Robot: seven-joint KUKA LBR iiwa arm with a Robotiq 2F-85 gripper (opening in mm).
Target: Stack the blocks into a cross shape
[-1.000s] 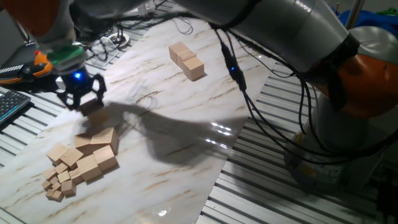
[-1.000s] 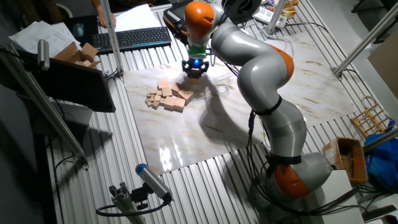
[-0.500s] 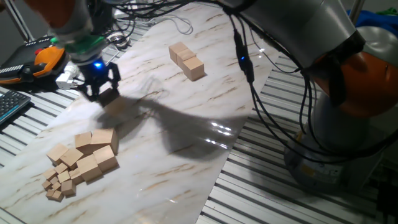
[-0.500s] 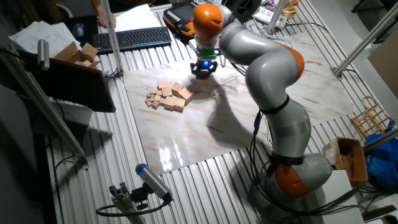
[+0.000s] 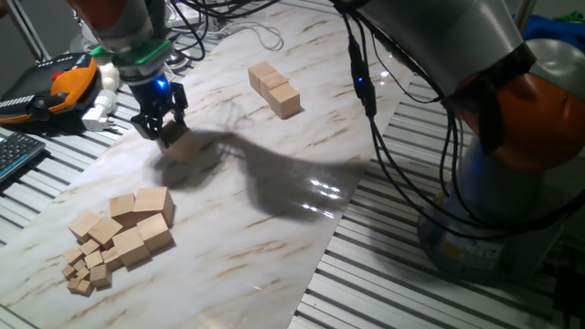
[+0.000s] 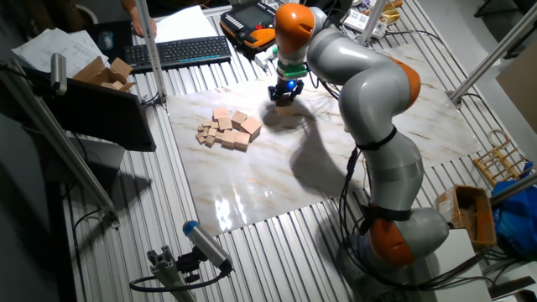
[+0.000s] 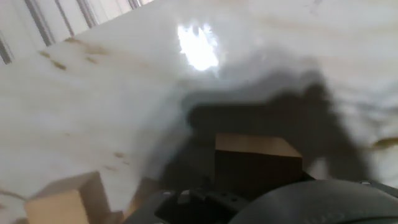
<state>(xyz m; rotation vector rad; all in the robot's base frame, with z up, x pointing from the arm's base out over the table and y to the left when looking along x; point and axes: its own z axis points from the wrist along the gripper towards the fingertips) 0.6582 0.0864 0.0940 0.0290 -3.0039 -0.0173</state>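
My gripper [image 5: 166,128] is shut on one tan block [image 5: 181,145] and holds it low over the marble board, left of the middle. In the hand view this block [image 7: 257,163] fills the lower centre between my fingers. A row of three blocks [image 5: 274,89] lies flat at the far end of the board, apart from my gripper. More blocks sit in a loose pile [image 5: 135,227] near the front left. In the other fixed view my gripper [image 6: 285,95] is right of that pile [image 6: 229,130]. Another tan block [image 7: 61,200] shows at the hand view's lower left.
Much tinier wooden cubes [image 5: 85,270] lie at the pile's near end. An orange device [image 5: 71,82], a white plug [image 5: 99,108] and cables lie off the board's left edge. A keyboard [image 6: 180,52] sits behind. The board's right edge [image 5: 338,219] drops to slatted metal.
My gripper has carried the block to the right, away from the pile and toward the row of three. The pile and the row have not moved.
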